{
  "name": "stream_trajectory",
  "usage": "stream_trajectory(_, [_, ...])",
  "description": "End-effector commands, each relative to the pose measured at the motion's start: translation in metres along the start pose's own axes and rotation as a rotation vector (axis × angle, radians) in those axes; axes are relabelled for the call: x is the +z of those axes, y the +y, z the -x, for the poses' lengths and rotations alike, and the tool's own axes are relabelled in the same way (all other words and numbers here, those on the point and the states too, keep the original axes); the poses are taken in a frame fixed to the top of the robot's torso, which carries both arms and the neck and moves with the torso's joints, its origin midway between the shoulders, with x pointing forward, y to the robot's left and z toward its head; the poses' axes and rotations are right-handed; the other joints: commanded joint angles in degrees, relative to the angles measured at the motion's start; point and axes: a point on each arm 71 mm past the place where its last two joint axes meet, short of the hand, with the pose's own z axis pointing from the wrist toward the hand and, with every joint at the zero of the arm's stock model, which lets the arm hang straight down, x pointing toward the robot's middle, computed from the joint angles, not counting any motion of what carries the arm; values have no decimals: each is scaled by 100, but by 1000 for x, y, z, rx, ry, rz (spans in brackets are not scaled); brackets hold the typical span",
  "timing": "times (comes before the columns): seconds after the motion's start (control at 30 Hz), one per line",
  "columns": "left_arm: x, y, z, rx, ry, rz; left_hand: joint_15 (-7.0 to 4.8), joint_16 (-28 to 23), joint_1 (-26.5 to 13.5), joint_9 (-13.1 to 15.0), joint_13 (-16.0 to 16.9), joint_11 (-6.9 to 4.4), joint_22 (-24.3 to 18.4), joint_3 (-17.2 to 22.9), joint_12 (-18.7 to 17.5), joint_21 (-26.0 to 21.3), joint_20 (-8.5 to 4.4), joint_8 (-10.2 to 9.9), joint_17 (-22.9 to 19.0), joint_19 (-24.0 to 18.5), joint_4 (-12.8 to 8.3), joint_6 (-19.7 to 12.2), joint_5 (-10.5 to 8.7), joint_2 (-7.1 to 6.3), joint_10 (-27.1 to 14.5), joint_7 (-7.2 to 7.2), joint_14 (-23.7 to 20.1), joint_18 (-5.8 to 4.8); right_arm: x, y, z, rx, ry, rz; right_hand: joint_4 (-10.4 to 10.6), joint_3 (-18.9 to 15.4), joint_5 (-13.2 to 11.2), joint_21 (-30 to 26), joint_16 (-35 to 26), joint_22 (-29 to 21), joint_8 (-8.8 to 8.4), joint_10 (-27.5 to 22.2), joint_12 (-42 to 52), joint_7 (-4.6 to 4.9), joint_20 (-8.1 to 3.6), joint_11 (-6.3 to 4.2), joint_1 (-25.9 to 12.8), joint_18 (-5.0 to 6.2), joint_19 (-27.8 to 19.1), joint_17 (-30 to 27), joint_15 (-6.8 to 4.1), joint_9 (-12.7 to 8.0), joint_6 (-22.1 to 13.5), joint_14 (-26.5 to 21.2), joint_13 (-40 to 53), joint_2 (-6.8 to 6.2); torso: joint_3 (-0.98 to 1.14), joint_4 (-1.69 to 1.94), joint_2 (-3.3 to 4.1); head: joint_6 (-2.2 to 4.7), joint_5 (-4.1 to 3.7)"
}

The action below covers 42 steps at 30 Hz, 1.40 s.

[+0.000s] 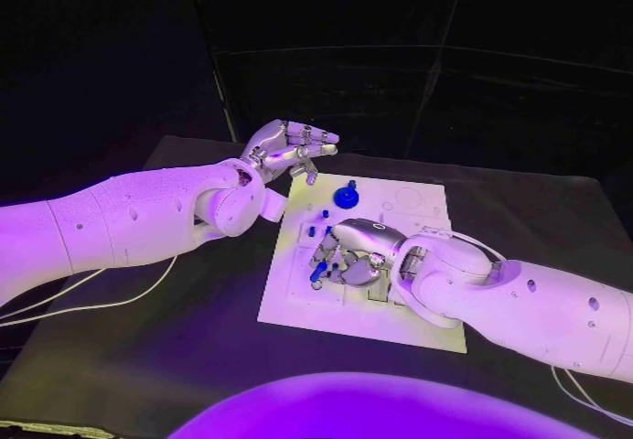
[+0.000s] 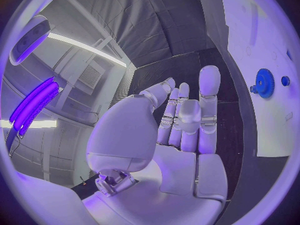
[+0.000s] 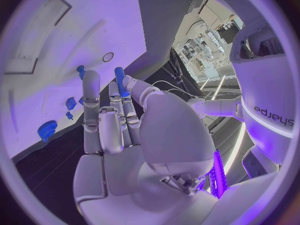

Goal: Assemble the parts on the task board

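Observation:
The white task board lies in the middle of the black table. A blue gear stands near its far end. Small blue parts sit just before the gear. My right hand hovers low over the board's left middle. It pinches a blue peg between thumb and fingers. My left hand floats above the board's far left corner, fingers stretched out and holding nothing.
White cables trail over the table left of the board. The board's raised fixtures and sockets lie on its left middle part. Black table stretches in front and to both sides.

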Motion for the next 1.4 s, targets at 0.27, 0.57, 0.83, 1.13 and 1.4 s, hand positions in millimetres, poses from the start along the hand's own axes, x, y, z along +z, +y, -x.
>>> stream_trajectory(0.27, [2, -1, -2, -10, 16, -5, 27, 9, -8, 2, 11, -1, -5, 0, 28, -19, 7, 15, -11, -4, 3, -54, 11, 13, -34, 3, -6, 32, 4, -4, -6, -87, 36, -27, -1, 29, 32, 19, 14, 10, -10, 38, -40, 28, -13, 10, -55, 35, -35, -22, -5, 1, 1, 246, 9, -9, 1, -3, -1, -26, 33])
stream_trajectory(0.57, [2, -1, -3, -10, 18, -4, 27, 9, -8, 2, 11, -1, -5, 0, 28, -19, 7, 15, -11, -4, 3, -54, 11, 13, -34, 3, -6, 32, 6, -4, -9, -109, 50, -36, 0, 29, 32, 19, 1, 10, -10, 41, -42, 28, -12, 10, -60, 35, -37, -47, -5, 2, 4, 241, 10, -9, -6, 2, -3, -23, 41])
stream_trajectory(0.83, [2, -1, -3, -11, 18, -4, 27, 9, -8, 2, 11, -1, -5, 0, 28, -19, 7, 15, -11, -4, 3, -54, 11, 13, -34, 3, -6, 32, 6, -4, -10, -113, 57, -44, 1, 29, 30, 19, -2, 10, -8, 46, -43, 28, -12, 10, -67, 35, -39, -55, -4, 3, 8, 239, 11, -9, -5, -4, -3, -44, 60])
stream_trajectory(1.13, [2, -1, -3, -11, 18, -4, 27, 9, -8, 2, 11, -1, -5, 0, 28, -19, 7, 15, -11, -4, 3, -54, 11, 13, -34, 3, -6, 32, 7, -4, -12, -115, 68, -51, 2, 28, 25, 19, -8, 11, -6, 53, -44, 26, -11, 8, -74, 35, -42, -67, -4, 4, 15, 237, 12, -9, -4, -1, -5, -65, 61])
stream_trajectory(1.4, [2, -1, -4, -11, 19, -4, 27, 9, -8, 2, 11, -1, -5, 0, 28, -19, 7, 15, -11, -4, 3, -54, 11, 13, -34, 3, -6, 32, 8, -2, -23, -113, 96, -45, 2, 28, 25, 19, -8, 11, -6, 53, -44, 26, -11, 8, -74, 35, -42, -67, -4, 4, 15, 237, 12, -9, -2, -1, -1, -75, 70])
